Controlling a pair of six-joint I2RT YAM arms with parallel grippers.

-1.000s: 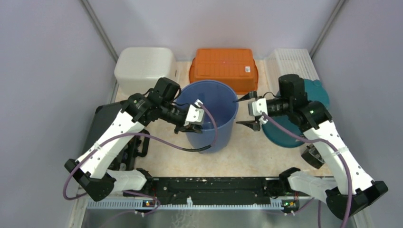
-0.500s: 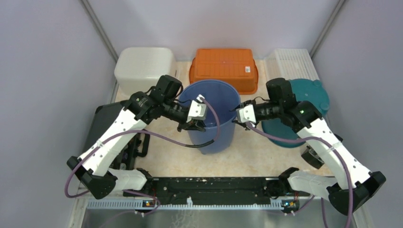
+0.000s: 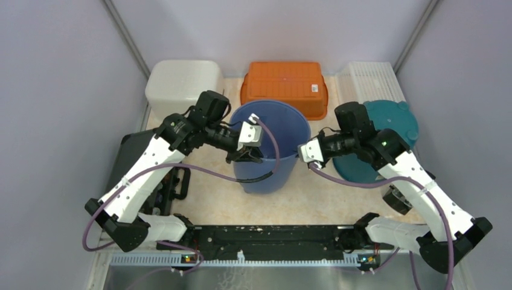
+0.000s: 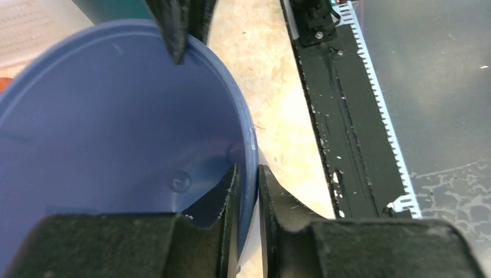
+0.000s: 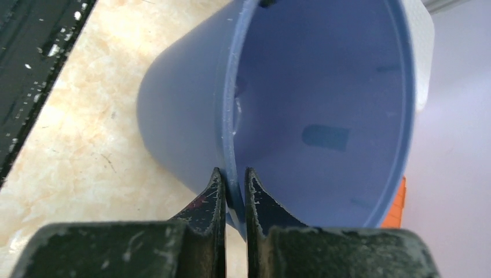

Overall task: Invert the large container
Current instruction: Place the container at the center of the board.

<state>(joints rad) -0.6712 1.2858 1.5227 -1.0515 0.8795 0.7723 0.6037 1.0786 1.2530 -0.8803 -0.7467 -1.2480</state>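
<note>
The large container is a blue bucket (image 3: 279,128) standing mouth-up in the middle of the table, tilted a little. My left gripper (image 3: 249,158) is shut on the bucket's left rim, one finger inside the wall and one outside, as the left wrist view shows at the gripper (image 4: 248,174) on the bucket (image 4: 116,145). My right gripper (image 3: 300,151) is shut on the near rim further right in the same way; in the right wrist view the gripper (image 5: 233,176) pinches the bucket (image 5: 324,104) wall. The inside of the bucket looks empty.
Along the back stand a white bin (image 3: 181,84), an orange crate (image 3: 284,87) upside down, and a white ribbed basket (image 3: 369,81). A teal round container (image 3: 398,118) sits behind my right arm. A black rail (image 3: 272,235) runs along the near edge.
My right gripper has moved down onto the bucket's rim and closed on it. The left gripper kept its hold, and the bucket shifted slightly.
</note>
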